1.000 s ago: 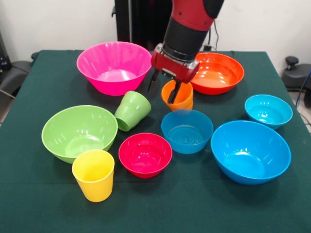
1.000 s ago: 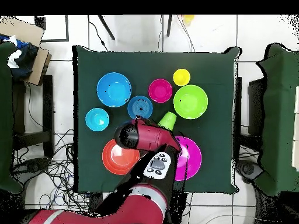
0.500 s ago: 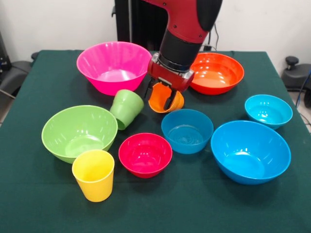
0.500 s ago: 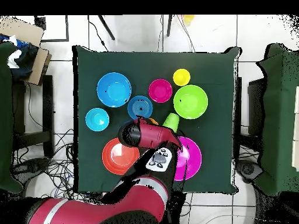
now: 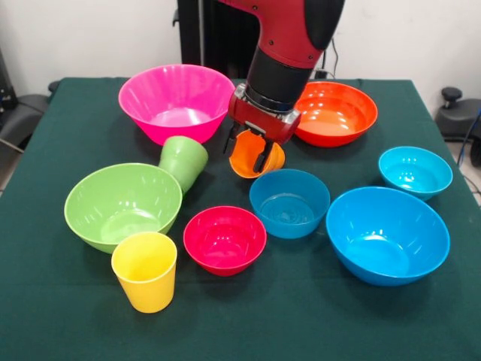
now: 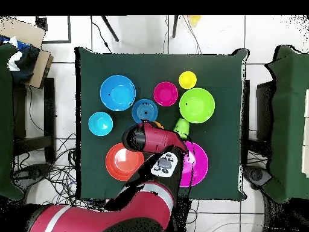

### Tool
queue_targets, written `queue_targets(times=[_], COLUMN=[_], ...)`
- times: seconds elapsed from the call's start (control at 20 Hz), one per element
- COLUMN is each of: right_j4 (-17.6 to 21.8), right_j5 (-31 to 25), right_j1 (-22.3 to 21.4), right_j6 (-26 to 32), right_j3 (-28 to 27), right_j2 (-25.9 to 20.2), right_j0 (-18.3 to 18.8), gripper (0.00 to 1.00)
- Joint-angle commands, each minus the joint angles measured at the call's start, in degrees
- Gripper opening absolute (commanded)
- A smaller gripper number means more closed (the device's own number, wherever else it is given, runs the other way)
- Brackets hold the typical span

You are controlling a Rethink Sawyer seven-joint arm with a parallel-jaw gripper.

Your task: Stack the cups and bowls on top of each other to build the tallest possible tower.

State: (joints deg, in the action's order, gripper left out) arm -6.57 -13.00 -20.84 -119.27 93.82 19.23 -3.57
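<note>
My gripper (image 5: 247, 153) is shut on the orange cup (image 5: 249, 168), which hangs tilted just above the cloth between the pink bowl (image 5: 176, 101) and the orange bowl (image 5: 336, 113). The green cup (image 5: 183, 162) lies on its side against the light green bowl (image 5: 122, 204). Near the front, the yellow cup (image 5: 144, 271) stands upright. A red bowl (image 5: 225, 239), a mid blue bowl (image 5: 289, 201), a large blue bowl (image 5: 387, 233) and a small cyan bowl (image 5: 415, 171) sit apart. In the overhead view the arm (image 6: 154, 142) hides the gripper; the green cup (image 6: 181, 126) shows beside it.
All the bowls stand upright and separate on the dark green tablecloth (image 5: 316, 316). The cloth's front strip holds only the yellow cup. Chairs (image 6: 289, 121) flank the table and a cardboard box (image 6: 24, 36) sits at one corner.
The gripper has tilted the orange cup roughly in place. The green cup has rolled over to rest against the light green bowl.
</note>
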Motion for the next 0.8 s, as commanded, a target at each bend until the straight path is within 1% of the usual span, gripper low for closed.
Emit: queue_targets(times=[0.05, 0.45, 0.5, 0.6, 0.7, 0.8], right_j4=[2.3, 1.1, 0.6, -1.4, -3.5, -5.2], right_j5=[-2.5, -3.7, -4.1, -5.8, -8.4, -11.0], right_j1=[-0.8, -2.1, -2.5, -3.4, -4.3, -5.4], right_j6=[-2.7, -4.2, -5.1, -8.3, -11.9, -14.1], right_j3=[-1.2, 0.5, 1.1, 2.3, 3.3, 4.2], right_j2=[-5.9, -6.4, -6.2, -4.8, -2.7, -1.7], right_j0=[1.0, 0.1, -0.5, -3.0, -6.2, -8.2], gripper=[1.0, 1.0, 1.0, 1.0, 1.0, 1.0])
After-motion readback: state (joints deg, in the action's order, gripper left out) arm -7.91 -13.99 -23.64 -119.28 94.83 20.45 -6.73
